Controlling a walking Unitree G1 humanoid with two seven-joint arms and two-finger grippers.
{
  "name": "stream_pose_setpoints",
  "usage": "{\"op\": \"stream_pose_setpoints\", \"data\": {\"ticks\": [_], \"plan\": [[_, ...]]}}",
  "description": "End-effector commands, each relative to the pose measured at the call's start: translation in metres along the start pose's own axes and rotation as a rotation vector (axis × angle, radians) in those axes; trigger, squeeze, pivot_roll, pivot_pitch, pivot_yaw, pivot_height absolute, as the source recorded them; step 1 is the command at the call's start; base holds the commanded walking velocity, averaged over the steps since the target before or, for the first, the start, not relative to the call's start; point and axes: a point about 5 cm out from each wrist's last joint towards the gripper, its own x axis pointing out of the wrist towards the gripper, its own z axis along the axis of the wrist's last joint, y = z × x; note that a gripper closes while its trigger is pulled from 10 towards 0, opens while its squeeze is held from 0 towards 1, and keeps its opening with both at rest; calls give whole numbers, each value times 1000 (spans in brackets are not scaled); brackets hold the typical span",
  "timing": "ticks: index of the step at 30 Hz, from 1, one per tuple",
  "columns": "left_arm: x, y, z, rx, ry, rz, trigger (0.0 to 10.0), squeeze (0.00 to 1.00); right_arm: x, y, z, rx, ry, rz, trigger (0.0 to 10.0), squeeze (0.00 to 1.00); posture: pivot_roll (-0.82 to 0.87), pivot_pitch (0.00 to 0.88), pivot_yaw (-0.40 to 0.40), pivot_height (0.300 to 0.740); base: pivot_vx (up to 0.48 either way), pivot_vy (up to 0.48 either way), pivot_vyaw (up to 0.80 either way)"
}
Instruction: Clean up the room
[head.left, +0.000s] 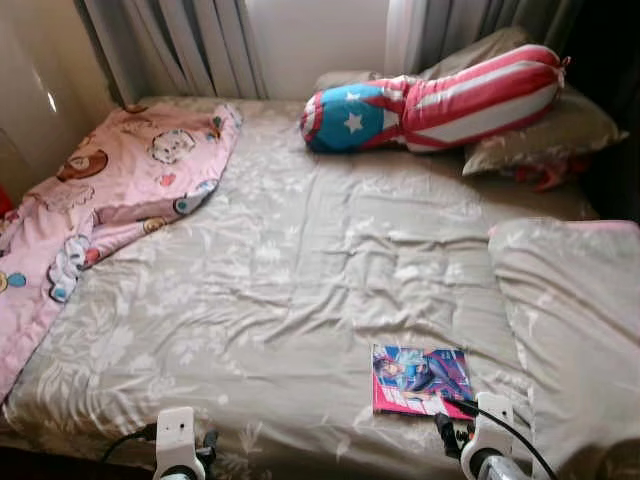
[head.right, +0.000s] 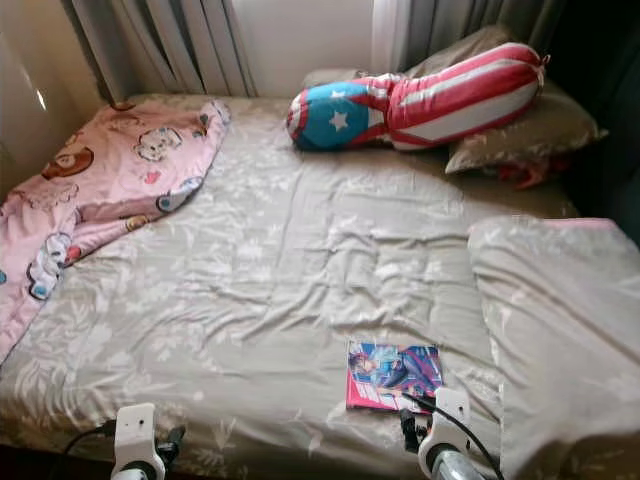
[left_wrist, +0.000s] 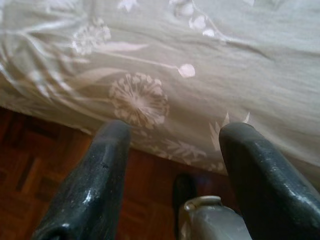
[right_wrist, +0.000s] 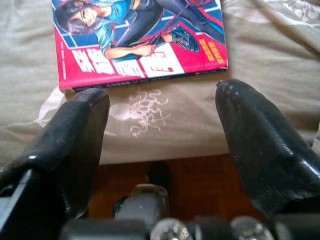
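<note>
Right end effector (right_wrist: 160, 150) open, hovering at bed (head.left: 270, 300) edge just short of book (head.left: 420, 380) lying near foot of mattress. Left end effector (left_wrist: 170, 165) open, idle. Cleanup barely begun: book ungrasped, pink blanket (head.left: 110, 190) crumpled.

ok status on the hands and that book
Both hands open, empty, at bed's near edge. Right hand just short of comic book on the sheet; left hand idle. Nothing blocking.

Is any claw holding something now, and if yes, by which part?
Nothing is held. The right claw is open, short of the comic book on the bed sheet. The left claw is open over the bed's edge.
</note>
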Motion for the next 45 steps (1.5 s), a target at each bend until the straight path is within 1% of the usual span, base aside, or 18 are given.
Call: {"op": "stream_pose_setpoints", "data": {"ticks": [1,5,6,11,14,16,17,20,21,30,38,40,45], "plan": [[-3,2,-11,1,56,9,10000,0,-3,-2,-14,-15,64,1,10000,0,-39,0,-17,740,0,0,0],[-5,2,-19,6,102,-2,10000,0,-3,5,-20,-57,95,49,10000,0,-43,0,-7,740,0,0,0],[-6,2,-21,15,113,-11,10000,0,-3,7,-21,-79,102,58,10000,0,-49,0,0,740,0,0,0],[-7,1,-24,30,126,-28,10000,0,-4,8,-22,-110,99,58,10000,0,-53,0,9,740,0,0,0],[-7,1,-24,30,128,-28,10000,0,-4,7,-23,-110,97,56,10000,0,-55,0,11,740,0,0,0],[-7,1,-25,30,131,-30,10000,0,-4,7,-23,-118,96,48,10000,0,-55,0,11,740,0,0,800],[-7,-1,-25,44,135,-41,10000,0,-4,8,-25,-142,101,38,10000,0,-41,0,8,740,0,0,800],[-7,-5,-25,66,139,-59,10000,0,-5,9,-29,-140,106,14,10000,0,-37,0,8,740,0,0,800],[-6,-6,-24,69,139,-63,10000,0,-6,9,-30,-124,113,5,10000,0,-37,0,12,740,0,0,0],[-7,-7,-27,98,160,-81,10000,0,-5,15,-31,-119,117,21,10000,0,-53,0,24,740,0,346,0],[-6,-7,-25,96,155,-84,10000,0,-6,14,-36,-151,137,20,10000,0,-41,0,23,740,0,397,0],[-6,-6,-24,97,151,-83,10000,0,-6,15,-36,-179,138,26,10000,0,-42,0,27,740,0,480,0],[-6,-6,-25,103,151,-85,10000,0,-6,16,-36,-174,134,28,10000,0,-45,0,30,740,0,480,0]]}}
